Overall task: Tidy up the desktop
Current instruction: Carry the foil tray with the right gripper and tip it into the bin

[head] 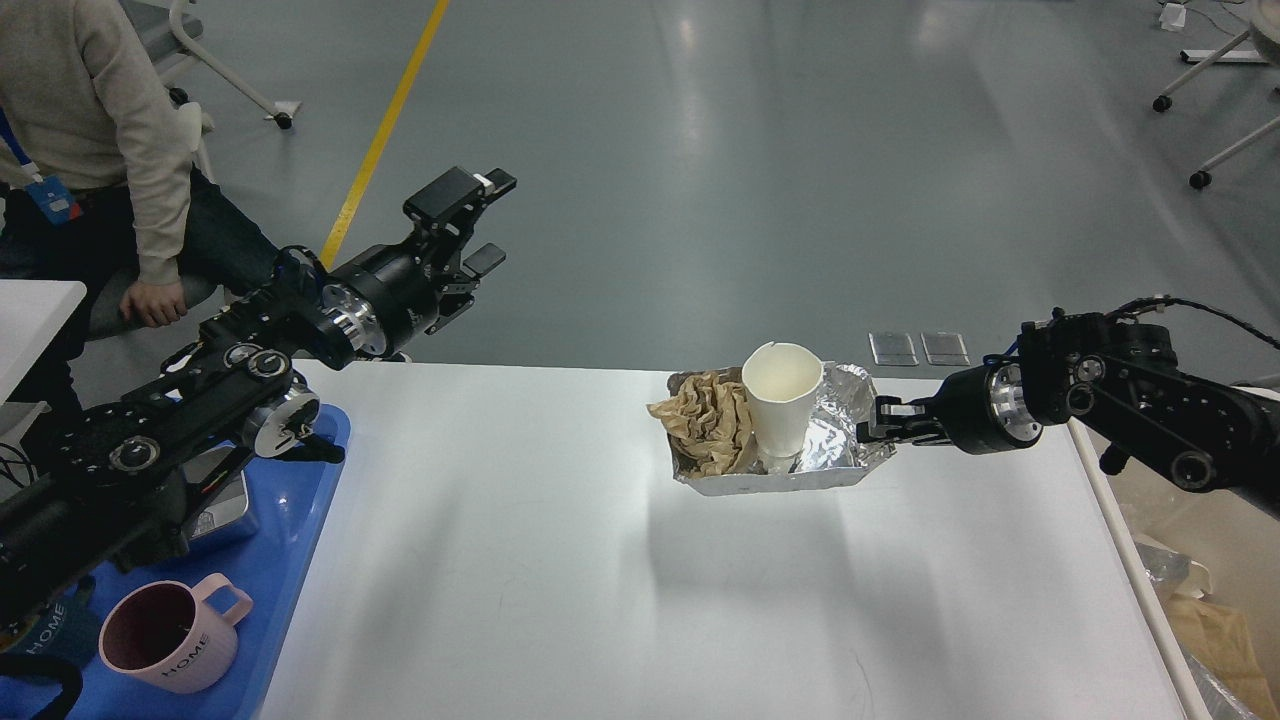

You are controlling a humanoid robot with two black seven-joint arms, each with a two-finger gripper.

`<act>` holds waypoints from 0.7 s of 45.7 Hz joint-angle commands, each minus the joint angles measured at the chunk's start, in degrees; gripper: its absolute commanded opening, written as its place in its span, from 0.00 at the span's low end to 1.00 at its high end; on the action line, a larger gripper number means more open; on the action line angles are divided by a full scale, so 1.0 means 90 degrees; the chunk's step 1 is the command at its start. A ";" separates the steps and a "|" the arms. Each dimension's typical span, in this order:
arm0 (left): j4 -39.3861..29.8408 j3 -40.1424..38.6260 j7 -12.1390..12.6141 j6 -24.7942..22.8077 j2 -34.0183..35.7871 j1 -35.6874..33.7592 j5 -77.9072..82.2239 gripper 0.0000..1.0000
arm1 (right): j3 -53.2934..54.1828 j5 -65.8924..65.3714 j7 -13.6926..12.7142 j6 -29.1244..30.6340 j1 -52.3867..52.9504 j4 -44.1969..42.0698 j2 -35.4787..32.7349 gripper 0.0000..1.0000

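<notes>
Holding the foil tray by its right rim, the right end effector is pinched narrow; tray, paper cup and crumpled paper sit near the surface's far edge. The left end effector, spread wide and empty, is raised well apart.

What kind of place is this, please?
Probably a robotics lab or test hall: a wide grey floor with a yellow line, wheeled stands, and a seated person with a blue lanyard beside the white desktop.
</notes>
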 commanded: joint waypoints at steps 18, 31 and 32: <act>0.0069 -0.1371 -0.0040 -0.0557 0.0083 0.1334 -0.1532 0.96 | 0.0037 0.1981 0.0001 -0.0524 -0.0312 -0.0400 -0.1595 0.00; 0.0753 -0.1694 -0.0469 -0.0674 -0.0015 0.1432 -0.2089 0.96 | 0.0066 0.3104 0.0030 -0.0661 -0.0702 -0.1083 -0.2269 0.00; 0.0753 -0.1685 -0.0479 -0.0674 -0.0015 0.1451 -0.2089 0.96 | 0.0066 0.3211 0.0030 -0.0690 -0.0741 -0.1170 -0.2289 0.00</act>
